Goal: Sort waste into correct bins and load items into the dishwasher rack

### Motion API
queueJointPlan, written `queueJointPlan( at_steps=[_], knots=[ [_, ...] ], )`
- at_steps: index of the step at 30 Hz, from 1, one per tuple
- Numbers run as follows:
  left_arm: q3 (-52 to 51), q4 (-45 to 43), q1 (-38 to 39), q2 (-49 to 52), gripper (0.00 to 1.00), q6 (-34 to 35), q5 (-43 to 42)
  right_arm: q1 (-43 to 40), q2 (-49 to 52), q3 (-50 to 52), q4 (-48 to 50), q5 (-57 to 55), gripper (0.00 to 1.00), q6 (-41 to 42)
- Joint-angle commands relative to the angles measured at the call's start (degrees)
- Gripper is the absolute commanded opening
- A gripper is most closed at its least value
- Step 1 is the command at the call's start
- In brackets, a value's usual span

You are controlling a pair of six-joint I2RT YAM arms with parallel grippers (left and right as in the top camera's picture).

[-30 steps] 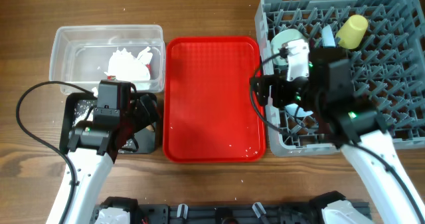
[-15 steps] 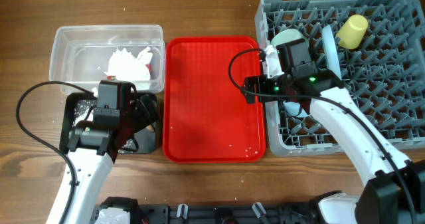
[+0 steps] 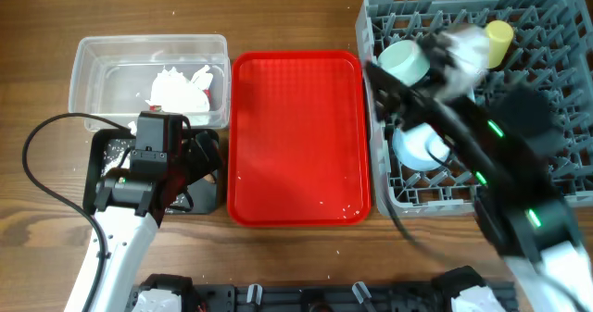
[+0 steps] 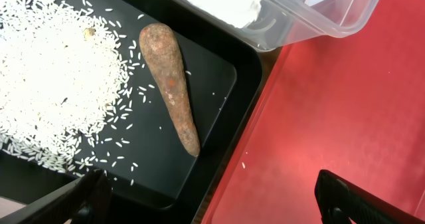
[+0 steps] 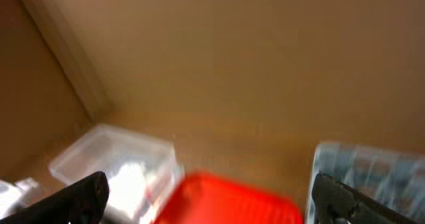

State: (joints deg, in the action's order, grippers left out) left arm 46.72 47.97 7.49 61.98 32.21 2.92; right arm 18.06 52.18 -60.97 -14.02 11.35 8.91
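Observation:
The clear bin (image 3: 93,81) holds crumpled white tissue (image 3: 176,90) and a red-and-white wrapper (image 3: 209,82). The black bin (image 4: 219,71) holds a brown tapered object (image 4: 169,84) and rice crumbs (image 4: 46,71). My left gripper (image 4: 212,201) is open and empty over the black bin's right edge, also seen overhead (image 3: 199,156). The grey rack (image 3: 556,127) holds a pale green bowl (image 3: 403,60), a small blue bowl (image 3: 419,148) and a yellow cup (image 3: 500,32). My right gripper (image 5: 209,201) is open, empty and blurred above the rack (image 3: 449,53). Plate and spoon are hidden.
The flat red tray (image 3: 296,136) lies between the bins and the rack, with a few stray rice grains on it. The right arm (image 3: 519,192) stretches blurred across the rack's left half. Bare wooden table lies behind the bins.
The right arm has swung up and back from the rack's left edge and is blurred with motion. The small blue bowl now shows in the rack. The left arm has not moved.

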Motion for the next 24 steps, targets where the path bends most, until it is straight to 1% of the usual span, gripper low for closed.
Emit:
queueJointPlan(
  at_steps=[1,2,4,6,7,10,12,14,16,17,19,21,23,24],
  knots=[
    [0.0,0.0,-0.4,0.1,1.00,-0.3,-0.5,-0.2,-12.4,-0.4,-0.2,-2.8,1.00,-5.3],
    [0.0,0.0,-0.4,0.1,1.00,-0.3,-0.5,-0.2,-17.1,-0.4,-0.6,-2.8,1.00,-7.7],
    [0.0,0.0,-0.4,0.1,1.00,-0.3,-0.5,-0.2,-22.9,0.0,-0.8,-2.8,1.00,-10.1],
    [0.0,0.0,-0.4,0.1,1.00,-0.3,-0.5,-1.8,-31.6,2.6,-0.8,-3.0,1.00,-10.7],
    [0.0,0.0,-0.4,0.1,1.00,-0.3,-0.5,-2.5,-33.8,3.7,-0.9,-3.1,1.00,-10.6],
    [0.0,0.0,-0.4,0.1,1.00,-0.3,-0.5,-6.1,-43.5,10.2,-0.8,-3.1,1.00,-10.2],
    [0.0,0.0,-0.4,0.1,1.00,-0.3,-0.5,-8.2,-49.0,16.8,-0.2,-3.1,1.00,-10.2],
    [0.0,0.0,-0.4,0.1,1.00,-0.3,-0.5,-9.1,-52.0,24.7,2.8,-3.0,1.00,-10.1],
    [0.0,0.0,-0.4,0.1,1.00,-0.3,-0.5,-9.1,-51.5,32.9,9.2,-3.0,1.00,-6.8],
    [0.0,0.0,-0.4,0.1,1.00,-0.3,-0.5,-9.1,-51.5,37.7,14.1,-3.0,1.00,-5.2],
    [0.0,0.0,-0.4,0.1,1.00,-0.3,-0.5,-9.5,-52.0,47.1,26.1,-2.8,1.00,-2.4],
    [0.0,0.0,-0.4,0.1,1.00,-0.3,-0.5,-10.6,-52.0,54.2,37.4,-2.5,1.00,-1.0],
    [0.0,0.0,-0.4,0.1,1.00,-0.3,-0.5,-11.4,-52.0,59.1,44.3,-2.4,1.00,-1.0],
    [0.0,0.0,-0.4,0.1,1.00,-0.3,-0.5,-11.6,-52.0,60.8,44.5,-2.4,1.00,-1.0]
  ],
)
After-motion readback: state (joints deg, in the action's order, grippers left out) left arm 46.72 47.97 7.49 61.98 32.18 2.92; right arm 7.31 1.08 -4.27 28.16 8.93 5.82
